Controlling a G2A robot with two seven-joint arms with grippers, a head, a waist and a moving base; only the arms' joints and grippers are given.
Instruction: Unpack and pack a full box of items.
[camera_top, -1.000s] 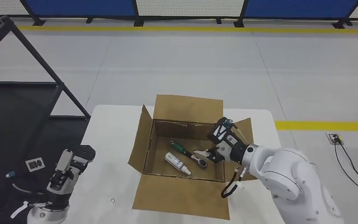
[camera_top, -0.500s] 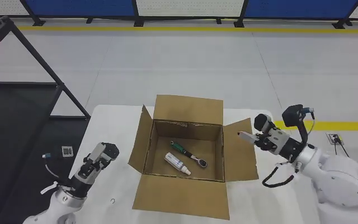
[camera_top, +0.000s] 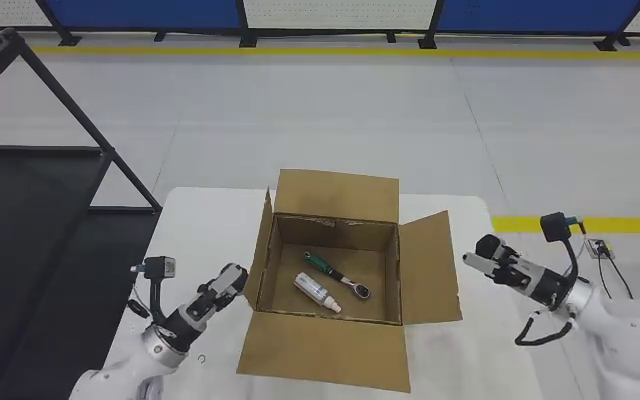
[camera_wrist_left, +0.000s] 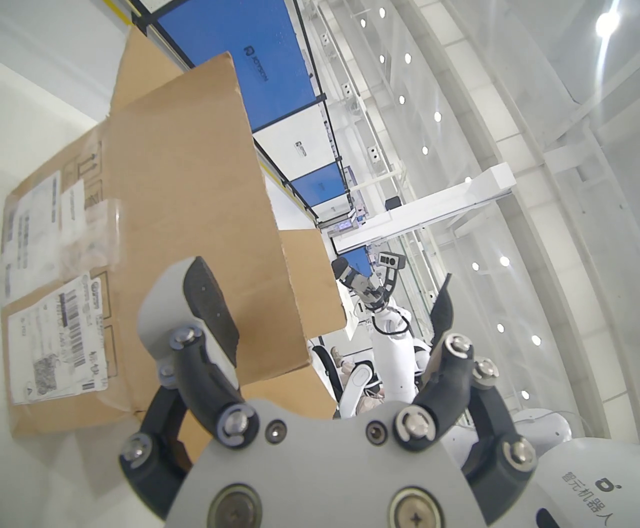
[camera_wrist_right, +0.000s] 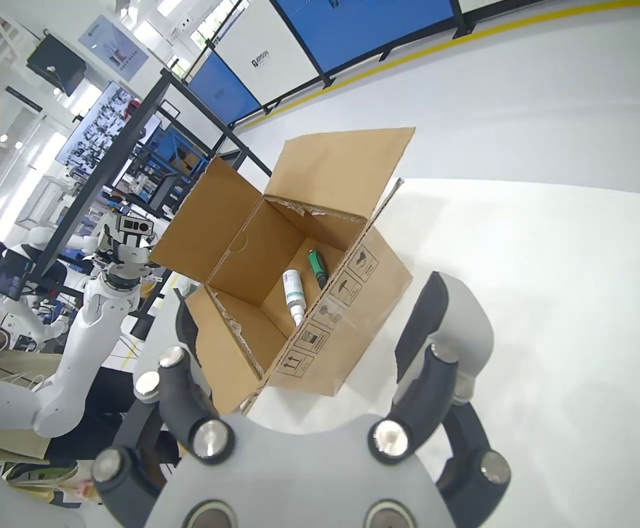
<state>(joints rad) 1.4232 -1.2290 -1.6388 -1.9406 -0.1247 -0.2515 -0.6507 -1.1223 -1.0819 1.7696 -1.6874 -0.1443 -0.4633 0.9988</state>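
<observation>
My L gripper (camera_top: 236, 274) is spread wide, holding nothing, just beside the left flap of the cardboard box (camera_top: 325, 355). The box sits mid-table (camera_top: 200, 220), flaps open. My R gripper (camera_top: 470, 262) is spread too, also empty, near the table's right edge, apart from the box's right flap. On the box floor: green-handled ratchet wrench (camera_top: 338, 274) w/ white bottle (camera_top: 316, 292) just beside it.

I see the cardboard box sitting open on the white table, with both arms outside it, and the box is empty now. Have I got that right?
Not quite: the box is not empty. The top view shows a white bottle and a green-handled wrench lying on its floor. The rest is as you say.
</observation>
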